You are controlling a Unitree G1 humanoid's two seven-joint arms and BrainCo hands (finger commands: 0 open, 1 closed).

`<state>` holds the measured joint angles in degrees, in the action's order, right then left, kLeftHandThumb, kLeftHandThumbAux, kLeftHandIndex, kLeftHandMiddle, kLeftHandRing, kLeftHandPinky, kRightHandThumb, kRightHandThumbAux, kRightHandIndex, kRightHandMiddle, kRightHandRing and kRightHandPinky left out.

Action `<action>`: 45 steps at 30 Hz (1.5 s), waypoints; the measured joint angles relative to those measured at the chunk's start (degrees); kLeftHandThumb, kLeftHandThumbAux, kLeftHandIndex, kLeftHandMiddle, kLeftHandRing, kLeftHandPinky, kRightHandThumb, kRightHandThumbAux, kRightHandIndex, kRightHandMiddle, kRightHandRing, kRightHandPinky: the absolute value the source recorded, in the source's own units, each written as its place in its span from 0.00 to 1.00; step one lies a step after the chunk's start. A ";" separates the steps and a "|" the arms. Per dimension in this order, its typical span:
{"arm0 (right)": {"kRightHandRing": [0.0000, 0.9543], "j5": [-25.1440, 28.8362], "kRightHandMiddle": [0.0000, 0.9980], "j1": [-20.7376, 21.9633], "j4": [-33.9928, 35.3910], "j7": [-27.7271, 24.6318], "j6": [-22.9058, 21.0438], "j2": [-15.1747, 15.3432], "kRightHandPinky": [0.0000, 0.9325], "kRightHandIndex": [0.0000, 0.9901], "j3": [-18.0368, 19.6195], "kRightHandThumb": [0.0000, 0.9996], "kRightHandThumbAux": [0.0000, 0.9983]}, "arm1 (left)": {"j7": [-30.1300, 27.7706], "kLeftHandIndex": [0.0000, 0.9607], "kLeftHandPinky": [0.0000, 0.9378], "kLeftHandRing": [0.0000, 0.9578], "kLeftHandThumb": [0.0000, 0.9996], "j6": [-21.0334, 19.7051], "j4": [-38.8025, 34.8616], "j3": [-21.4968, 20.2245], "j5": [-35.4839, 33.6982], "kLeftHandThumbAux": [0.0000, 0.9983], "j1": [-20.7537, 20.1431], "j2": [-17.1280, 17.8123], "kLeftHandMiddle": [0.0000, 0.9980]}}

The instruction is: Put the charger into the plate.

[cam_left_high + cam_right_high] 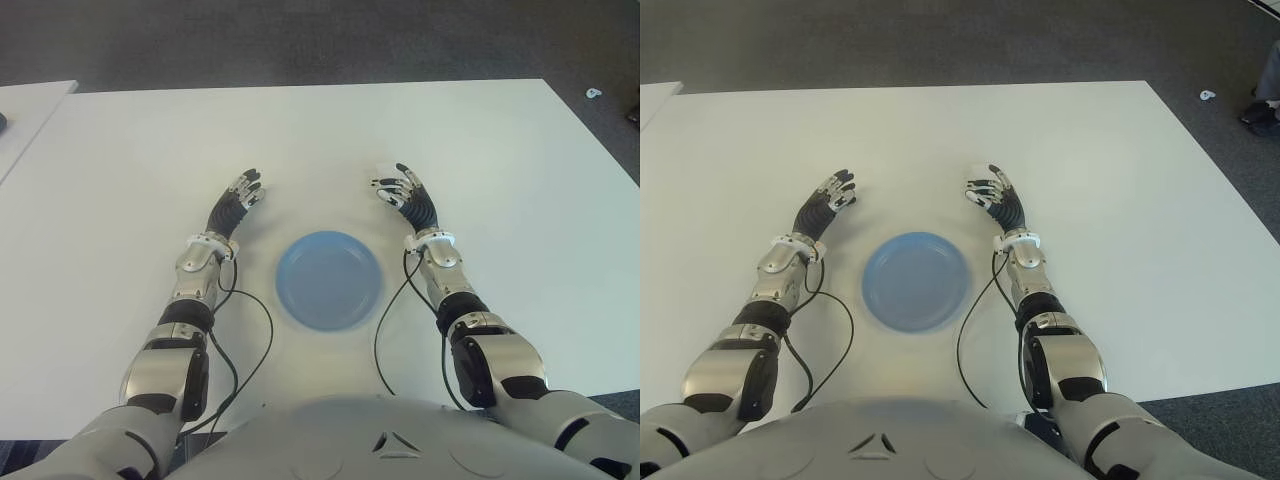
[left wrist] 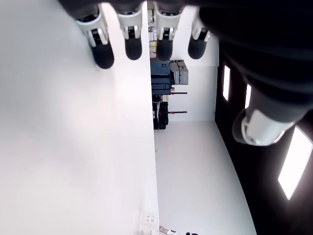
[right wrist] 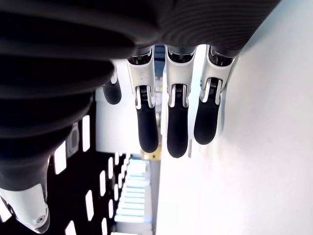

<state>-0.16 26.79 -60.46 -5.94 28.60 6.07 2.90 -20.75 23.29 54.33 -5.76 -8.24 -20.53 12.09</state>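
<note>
Nearest, the grey torso (image 1: 400, 445) and the metal arms frame a round, smooth blue plate (image 1: 329, 279) on a matte white table (image 1: 120, 170). The left hand (image 1: 238, 196) shows left of the plate and the right hand (image 1: 402, 190) right of it. A small white block, seemingly the charger (image 1: 383, 168), is half hidden at the right fingertips. In the left wrist view the fingers (image 2: 133, 46) are stretched and hold nothing. In the right wrist view the fingers (image 3: 146, 122) are partly bent, gripping nothing.

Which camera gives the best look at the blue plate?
Either eye view: the whole blue plate shows on the white table, between the left robot hand and right robot hand. Neither wrist view shows the plate, only fingers, table and the room beyond.
</note>
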 measured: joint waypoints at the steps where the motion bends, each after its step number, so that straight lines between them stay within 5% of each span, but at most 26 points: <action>1: 0.38 -0.03 0.35 0.00 0.00 -0.13 0.00 0.10 0.38 0.09 -0.06 0.14 0.67 | 0.10 0.00 0.06 0.02 0.13 0.01 0.02 0.01 0.05 0.58 -0.05 -0.09 0.01; 12: 0.38 -1.18 0.36 -2.19 5.17 -4.51 -2.15 3.66 0.33 0.10 -2.95 0.08 0.65 | 1.40 0.00 0.07 0.02 0.15 0.53 0.23 -0.04 0.35 0.58 -0.68 -2.25 0.02; 20: 0.38 -3.13 0.37 -6.34 19.30 -6.27 -12.26 6.62 0.31 0.09 -5.51 0.01 0.64 | 1.72 0.00 0.08 0.02 0.13 1.56 -0.39 -0.01 0.36 0.59 -0.80 -2.96 0.02; 27: 0.41 -5.43 0.37 -11.30 35.00 -7.73 -24.74 8.61 0.35 0.10 -7.41 0.00 0.62 | 1.72 0.00 0.08 0.03 0.13 1.75 -0.51 0.02 0.36 0.60 -0.82 -3.83 0.03; 34: 0.42 -8.50 0.38 -17.49 50.30 -8.92 -37.49 11.07 0.29 0.11 -9.14 0.00 0.63 | 1.90 0.00 0.08 0.03 0.14 0.85 -0.35 0.06 0.40 0.59 -0.62 -4.18 0.03; 41: 0.42 -9.56 0.42 -19.45 60.19 -9.39 -44.86 11.79 0.31 0.13 -9.18 0.02 0.75 | 2.54 0.00 0.08 0.02 0.15 0.09 -0.65 0.12 0.41 0.61 -0.63 -4.68 0.02; 45: 0.43 -9.25 0.43 -19.33 63.30 -8.54 -43.72 11.89 0.33 0.14 -7.94 0.10 0.80 | 2.65 0.00 0.09 0.03 0.15 -0.27 -0.90 0.08 0.41 0.61 -0.69 -5.03 0.03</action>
<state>-9.41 7.46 2.84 -14.49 -15.11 17.97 -5.03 -18.10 23.02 53.43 -5.68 -7.83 -21.22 7.06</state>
